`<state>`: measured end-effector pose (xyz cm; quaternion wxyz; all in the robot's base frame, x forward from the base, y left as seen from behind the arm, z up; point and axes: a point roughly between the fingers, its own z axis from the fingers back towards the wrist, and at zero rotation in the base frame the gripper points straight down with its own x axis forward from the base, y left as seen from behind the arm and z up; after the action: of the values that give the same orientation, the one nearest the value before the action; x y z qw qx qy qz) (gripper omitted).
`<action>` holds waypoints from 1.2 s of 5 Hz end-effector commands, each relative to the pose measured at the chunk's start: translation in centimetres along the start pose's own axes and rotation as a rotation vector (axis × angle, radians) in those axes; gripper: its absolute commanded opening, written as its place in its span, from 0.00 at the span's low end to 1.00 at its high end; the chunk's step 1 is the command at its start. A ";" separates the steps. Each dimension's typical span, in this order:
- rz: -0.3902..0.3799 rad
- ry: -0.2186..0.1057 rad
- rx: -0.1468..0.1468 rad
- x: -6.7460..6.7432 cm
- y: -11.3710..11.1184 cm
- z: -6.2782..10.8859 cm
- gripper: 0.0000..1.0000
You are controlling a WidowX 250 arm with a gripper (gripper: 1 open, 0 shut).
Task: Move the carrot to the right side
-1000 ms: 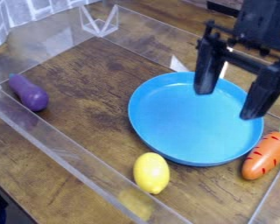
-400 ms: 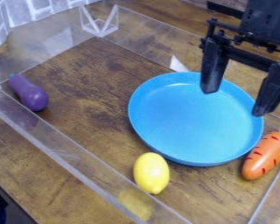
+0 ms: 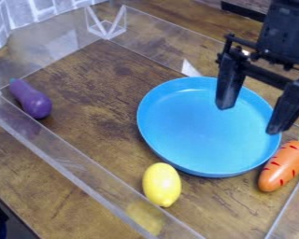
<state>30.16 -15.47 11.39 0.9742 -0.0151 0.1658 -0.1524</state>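
Observation:
The carrot [image 3: 286,164], small, plump and orange with dark grooves and a green top, lies on the wooden table at the right edge of the view, just right of the blue plate [image 3: 177,140]. My black gripper [image 3: 258,100] hangs open above the plate's right half. Its left finger is over the plate and its right finger stands just above and behind the carrot's leafy end. Nothing is between the fingers.
A yellow lemon [image 3: 163,183] lies in front of the plate near the clear front wall. A purple eggplant [image 3: 29,98] rests at the left. Clear plastic walls [image 3: 64,163] border the wooden table.
The open gripper has lowered a little and shifted slightly right. The carrot, lemon, eggplant and plate have stayed where they were.

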 end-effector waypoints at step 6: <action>-0.239 -0.100 0.107 0.9 -1.6 -5.2 1.00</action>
<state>28.90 -16.30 4.92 0.9565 0.0122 0.1282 -0.2616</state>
